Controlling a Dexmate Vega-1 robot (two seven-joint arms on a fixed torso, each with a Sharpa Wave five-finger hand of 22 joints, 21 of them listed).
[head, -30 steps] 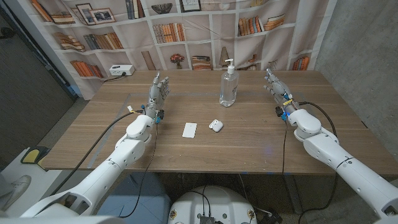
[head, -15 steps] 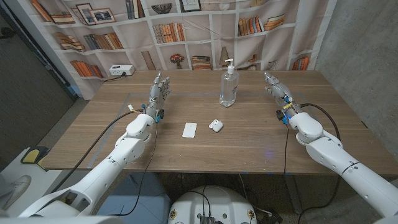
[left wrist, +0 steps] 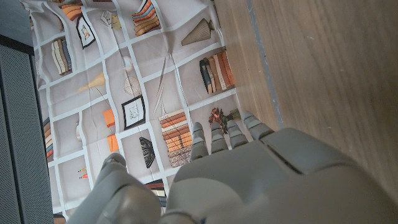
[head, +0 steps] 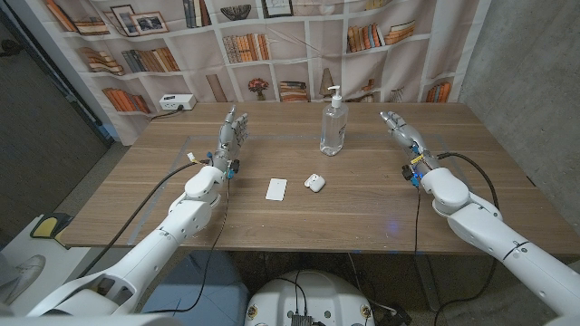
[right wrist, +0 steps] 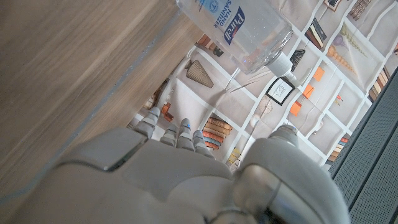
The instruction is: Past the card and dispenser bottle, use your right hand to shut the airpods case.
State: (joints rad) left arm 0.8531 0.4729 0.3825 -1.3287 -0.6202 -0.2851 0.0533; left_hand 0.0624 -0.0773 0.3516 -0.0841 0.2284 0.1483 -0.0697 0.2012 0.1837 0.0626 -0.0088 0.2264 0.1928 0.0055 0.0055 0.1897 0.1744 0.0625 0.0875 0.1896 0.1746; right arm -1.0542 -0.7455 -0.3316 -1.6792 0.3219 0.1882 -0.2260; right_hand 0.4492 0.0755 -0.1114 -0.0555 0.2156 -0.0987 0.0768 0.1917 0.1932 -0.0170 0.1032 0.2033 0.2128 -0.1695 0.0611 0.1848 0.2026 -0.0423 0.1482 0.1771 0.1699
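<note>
A: Case (head: 314, 182), white, lid raised, lies mid-worktop (head: 362, 208) just beside the card (head: 276, 188); the bottle (head: 333, 125) stands behind both.
B: And the robot hands?
A: Right robot hand (head: 402, 136) is off to the right of the bottle, well apart from the case, fingers straight, holding nothing. Left robot hand (head: 231, 136) is left of centre, fingers apart, also empty

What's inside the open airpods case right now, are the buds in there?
The airpods case lies open on the table beside the card, its lid tipped up. It is too small in the head view to tell whether earbuds sit inside.
</note>
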